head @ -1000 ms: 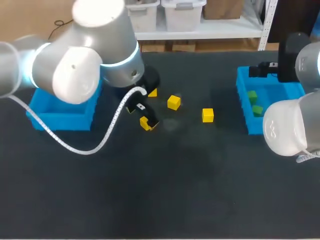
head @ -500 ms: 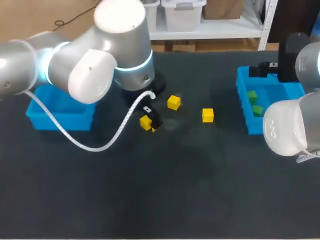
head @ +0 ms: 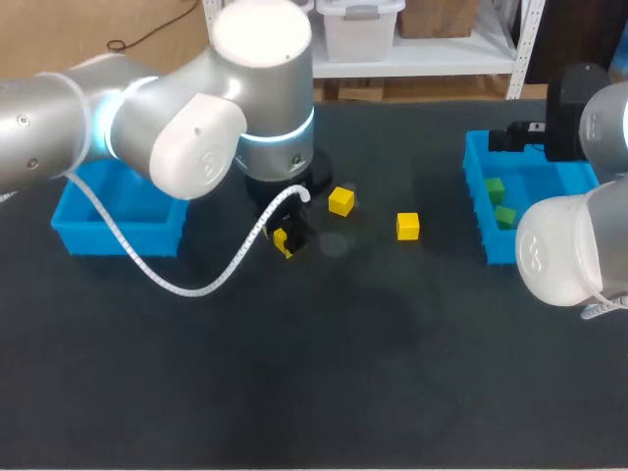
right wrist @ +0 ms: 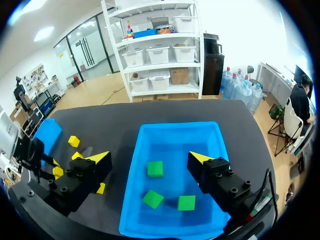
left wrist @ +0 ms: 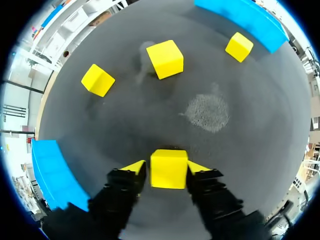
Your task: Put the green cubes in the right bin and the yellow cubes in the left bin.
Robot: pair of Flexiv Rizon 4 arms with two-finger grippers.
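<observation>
1. L arm point(head: 196, 128): enters from the left, reaches to mid-table.
2. L gripper point(left wrist: 169, 170): closing around the target cube point(left wrist: 169, 168), yellow. Both fingertips point(left wrist: 134, 167) sit beside opposite faces of it, with a gap left. Head view: target cube point(head: 282, 240) lies between the bins, nearer the L bin point(head: 118, 228). Resting on the table point(head: 343, 373).
3. Loose yellow cubes, left wrist view: three ahead of the L gripper, well apart from one another.
   - near cube point(left wrist: 165, 59), straight ahead of the target cube.
   - side cube point(left wrist: 98, 80), off to one side of the near cube.
   - far cube point(left wrist: 239, 46), close to a blue bin wall point(left wrist: 240, 17); which bin, cannot tell.
   - A pale patch point(left wrist: 207, 112) marks the table between the target cube and the far cube.
4. Head view shows two loose yellow cubes: cube A point(head: 340, 201) near the L gripper, cube B point(head: 408, 226) between cube A and the R bin point(head: 478, 196). Both are on the table, outside the bins.
5. L bin: at the table's left; interior mostly hidden behind the L arm.
6. R arm point(head: 564, 245): at the right edge, by the R bin.
7. R gripper point(right wrist: 150, 159): fingers spread wide, gripping nothing, hanging above the R bin.
8. Green cubes point(right wrist: 155, 169): three in the R bin, apart from one another. Head view shows two; the R arm covers part of the bin.
</observation>
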